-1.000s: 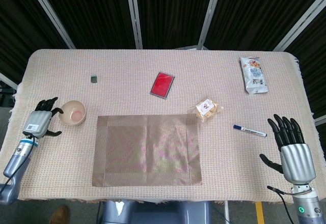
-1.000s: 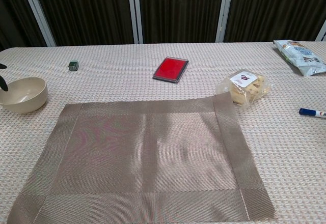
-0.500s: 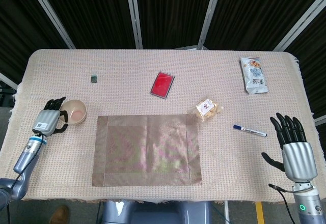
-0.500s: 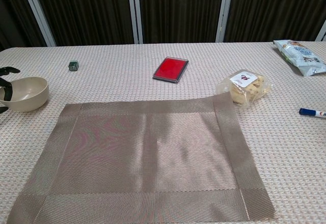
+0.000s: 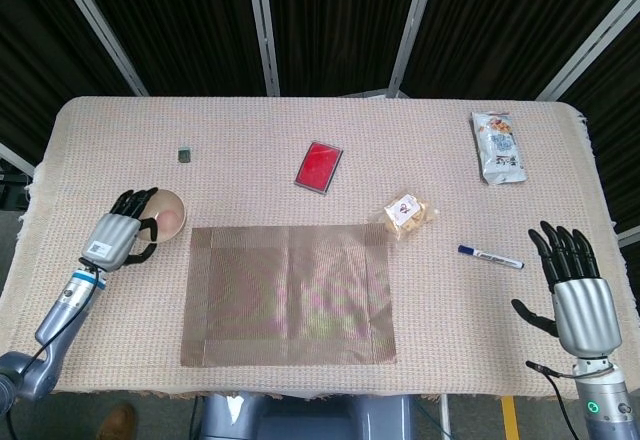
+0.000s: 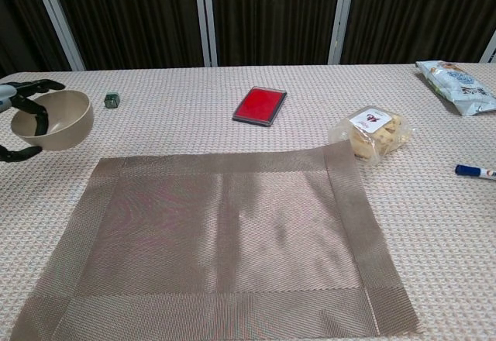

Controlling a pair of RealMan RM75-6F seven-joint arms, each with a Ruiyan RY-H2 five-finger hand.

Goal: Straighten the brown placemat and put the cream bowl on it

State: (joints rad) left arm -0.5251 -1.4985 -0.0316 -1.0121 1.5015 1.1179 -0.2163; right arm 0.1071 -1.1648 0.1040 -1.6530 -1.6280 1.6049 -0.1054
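Observation:
The brown placemat lies flat at the table's front middle, its edges roughly square to the table. My left hand grips the cream bowl by its left rim. The bowl is tilted and raised a little, just off the mat's far left corner. My right hand hovers open with fingers spread at the front right, holding nothing; the chest view does not show it.
A red flat case and a small green cube lie behind the mat. A snack packet touches its far right corner. A blue marker and a chip bag lie to the right.
My left hand has closed around the bowl, tipped it up off the cloth and carried it right toward the mat. The right hand has barely shifted.

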